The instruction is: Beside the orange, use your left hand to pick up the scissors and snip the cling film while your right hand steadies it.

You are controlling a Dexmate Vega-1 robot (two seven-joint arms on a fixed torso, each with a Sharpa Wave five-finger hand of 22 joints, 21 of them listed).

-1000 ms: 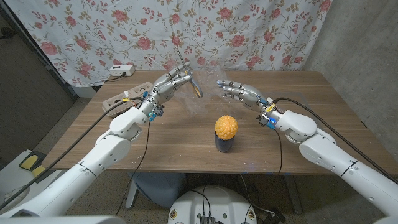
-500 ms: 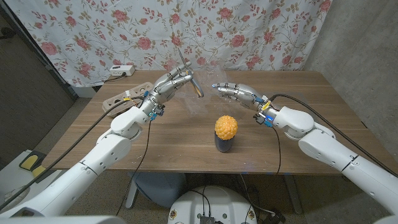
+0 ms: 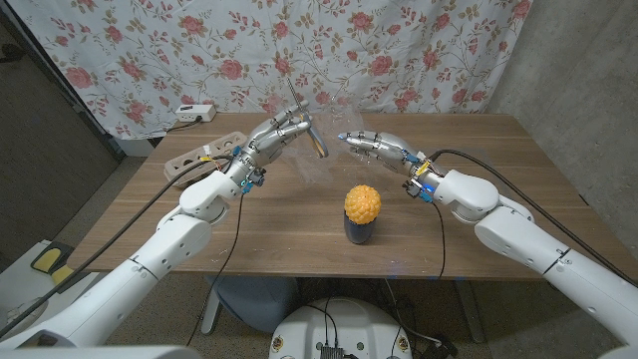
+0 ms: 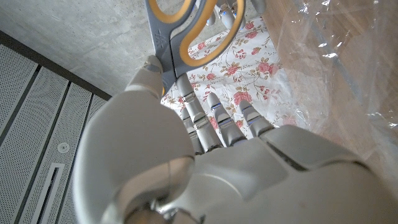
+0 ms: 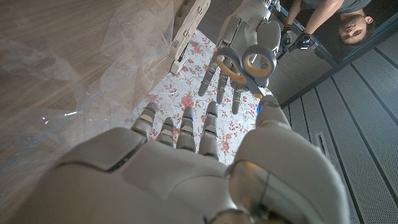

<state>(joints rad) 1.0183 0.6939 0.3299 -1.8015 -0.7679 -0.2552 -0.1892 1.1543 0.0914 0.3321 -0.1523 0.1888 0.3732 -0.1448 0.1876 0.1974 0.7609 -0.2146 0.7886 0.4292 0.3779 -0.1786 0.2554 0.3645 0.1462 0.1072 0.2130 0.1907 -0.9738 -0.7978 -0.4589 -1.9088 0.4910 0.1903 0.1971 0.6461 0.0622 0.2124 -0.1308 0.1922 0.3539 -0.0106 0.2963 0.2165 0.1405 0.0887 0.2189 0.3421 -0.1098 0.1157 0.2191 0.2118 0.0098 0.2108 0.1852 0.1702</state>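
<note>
Rose-printed cloth hangs behind a wood-grain bench, with grey wall to the right.

Raised over the far part of the bench, the left robot hand holds the scissors: grey handles lined with orange-yellow loops, seen closely in the left wrist view, and slim metal blades pointing up and away from the hand. Fingers hold the scissors near the pivot, clear of the loops. No brand or writing can be read on them.

On the bench below the hands lies the cling film, a clear, crinkled sheet with glinting folds, hard to outline from the head view; it shows better in the left wrist view and the right wrist view. The right robot hand reaches toward the film from the other side, fingers stretched out and slightly apart; they do not pinch the film.

Nearer the robot than both hands, between them, the orange with its pebbled rind sits on top of a small dark cup.

A white power strip lies at the bench's far left edge, beyond the left robot hand. A person shows in the right wrist view.
</note>
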